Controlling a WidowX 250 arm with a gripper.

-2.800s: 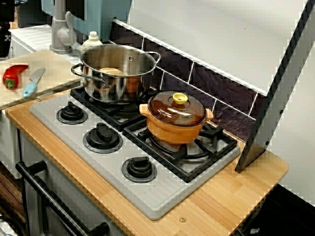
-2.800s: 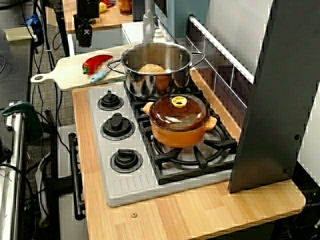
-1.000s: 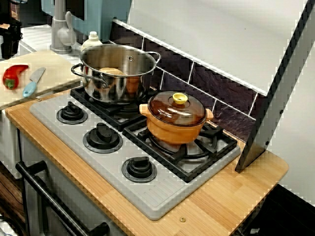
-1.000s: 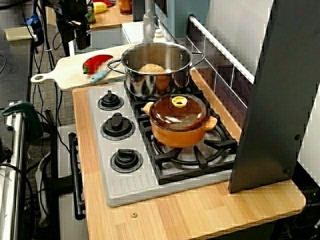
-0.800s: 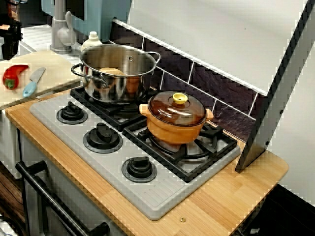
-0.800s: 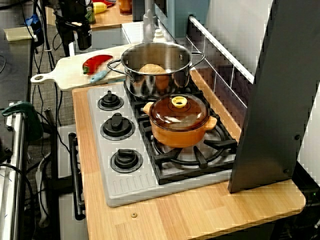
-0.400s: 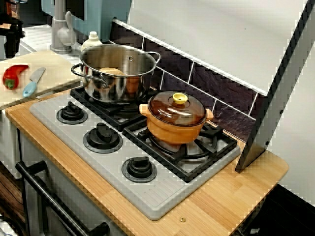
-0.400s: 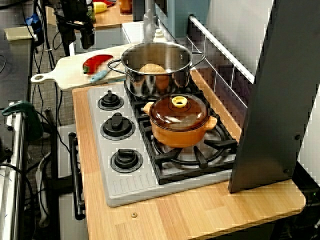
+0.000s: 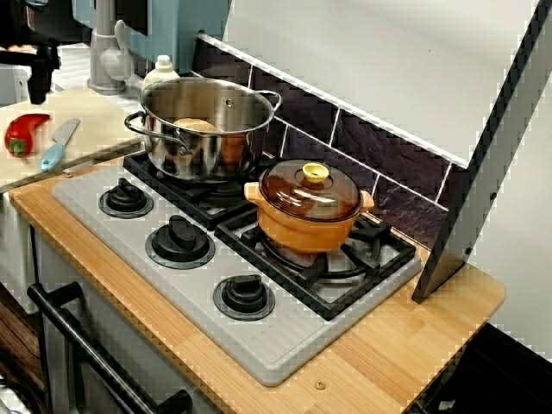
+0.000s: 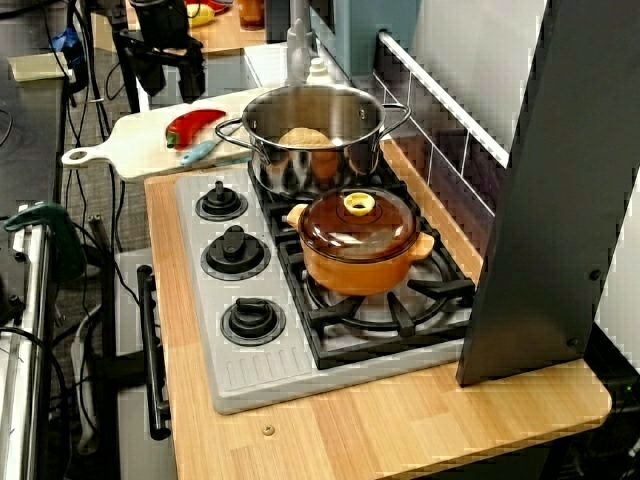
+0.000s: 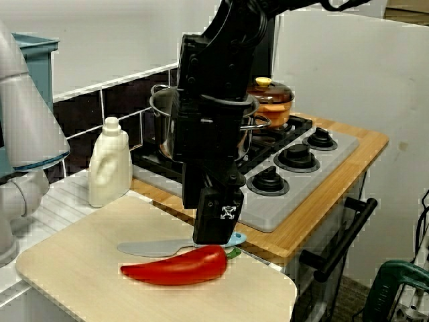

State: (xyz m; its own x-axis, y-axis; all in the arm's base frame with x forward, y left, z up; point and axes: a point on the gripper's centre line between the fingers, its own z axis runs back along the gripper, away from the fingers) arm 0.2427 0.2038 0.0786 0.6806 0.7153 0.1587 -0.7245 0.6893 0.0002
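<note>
While claw (image 10: pixel 173 90) hangs open over board (image 10: pixel 130 152): one pepper (image 11: pixel 175 265), one knife (image 11: pixel 151 249), one steel pot (image 9: pixel 185 151), one orange pot (image 9: pixel 306 231).

A wooden counter (image 9: pixel 414 336) carries a grey hob (image 9: pixel 285 345) at centre. Dark tiles (image 9: pixel 379 147) and a white panel (image 9: pixel 388 60) rise upper right. The floor (image 10: pixel 60 190), lower left, looks dark grey.

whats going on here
A robot arm's gripper hangs open and empty just above a red pepper and a blue-handled knife, which lie side by side on a wooden cutting board beside the stove. On the stove stand a steel pot without a lid and a lidded orange pot, neither being touched.
</note>
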